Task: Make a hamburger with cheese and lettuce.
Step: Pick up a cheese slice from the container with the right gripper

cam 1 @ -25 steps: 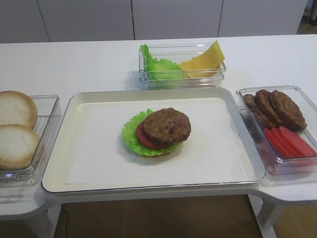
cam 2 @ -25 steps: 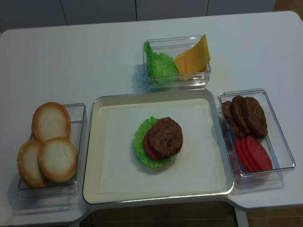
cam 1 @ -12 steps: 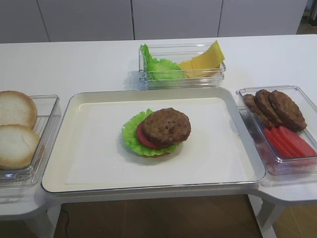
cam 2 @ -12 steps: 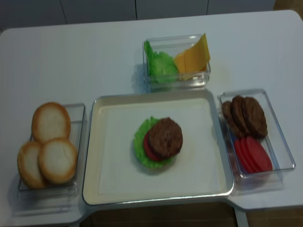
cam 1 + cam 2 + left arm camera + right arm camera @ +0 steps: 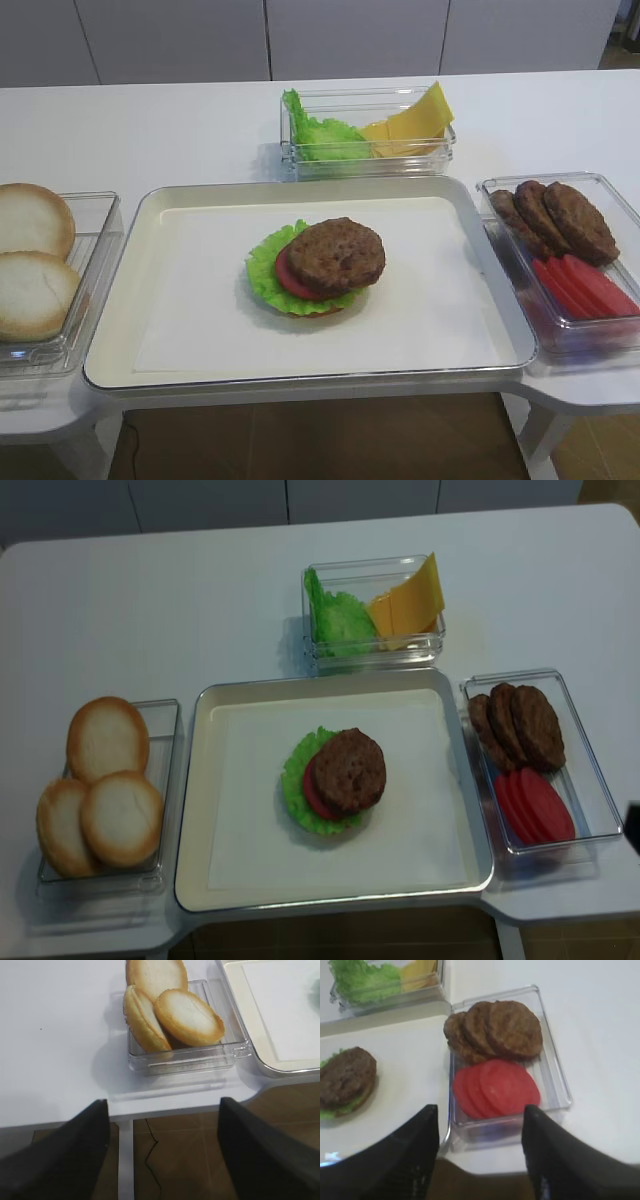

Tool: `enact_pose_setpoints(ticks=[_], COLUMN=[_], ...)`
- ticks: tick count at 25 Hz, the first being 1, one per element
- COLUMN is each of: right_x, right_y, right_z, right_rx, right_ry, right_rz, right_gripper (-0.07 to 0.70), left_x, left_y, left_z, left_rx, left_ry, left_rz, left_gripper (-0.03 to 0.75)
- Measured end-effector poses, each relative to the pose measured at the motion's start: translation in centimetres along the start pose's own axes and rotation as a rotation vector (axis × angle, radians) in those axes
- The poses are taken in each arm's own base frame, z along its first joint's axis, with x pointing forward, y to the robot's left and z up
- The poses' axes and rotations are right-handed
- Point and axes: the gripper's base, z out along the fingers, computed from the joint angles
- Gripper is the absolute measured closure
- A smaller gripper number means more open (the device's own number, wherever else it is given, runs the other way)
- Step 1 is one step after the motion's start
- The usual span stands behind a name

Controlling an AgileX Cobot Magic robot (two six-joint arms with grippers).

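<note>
My right claw (image 5: pixel 480 1155) hangs with its two dark fingers (image 5: pixel 410 1160) spread apart and nothing between them, low over the near edge of the bench (image 5: pixel 150 130). Just beyond it sits a clear box (image 5: pixel 555 1085) with overlapping brown patties (image 5: pixel 495 1030) at the far end and red tomato slices (image 5: pixel 495 1087) at the near end. My left claw (image 5: pixel 162 1155) is likewise parted and bare, hovering off the bench's near edge, in front of a clear box (image 5: pixel 235 1050) that holds three bun halves (image 5: pixel 187 1016) leaning on each other.

Between the two boxes lies the cream tray (image 5: pixel 180 350). The hamburger (image 5: pixel 318 265) rests near its middle: a grilled patty on top, a tomato slice peeking out to the left beneath it, and the lettuce (image 5: pixel 262 272) fanning out under both. A thin brownish edge shows at the very bottom, possibly a bun, though I can't make it out clearly.

Behind the tray, a third clear box (image 5: pixel 300 160) holds more green leaves (image 5: pixel 320 138) on its left side and the cheese (image 5: pixel 415 120) on its right, the yellow slices propped at a tilt with a corner rising above the box rim.
</note>
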Motion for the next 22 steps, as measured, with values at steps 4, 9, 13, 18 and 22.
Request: enact_pose_setpoints(ticks=[4, 9, 13, 18, 22], right_x=[-3.0, -7.2, -10.8, -14.7, -17.0], right_y=[0.4, 1.1, 1.5, 1.8, 1.9], right_z=[2.9, 6.5, 10.3, 16.0, 20.9], right_rx=[-0.025, -0.069, -0.103, -0.163, -0.222], right_ry=[0.042, 0.1, 0.135, 0.162, 0.171], right_rz=[0.01, 0.003, 0.009, 0.007, 0.011], right_gripper=[0.227, 0.227, 0.227, 0.227, 0.227], left_x=[0.0, 0.0, 0.0, 0.0, 0.0], left_y=[0.0, 0.0, 0.0, 0.0, 0.0], left_z=[0.0, 0.0, 0.0, 0.0, 0.0], left_rx=[0.0, 0.0, 0.0, 0.0, 0.0], left_ry=[0.0, 0.0, 0.0, 0.0, 0.0], left_rz=[0.0, 0.0, 0.0, 0.0, 0.0], left_gripper=[0.223, 0.223, 0.223, 0.223, 0.223])
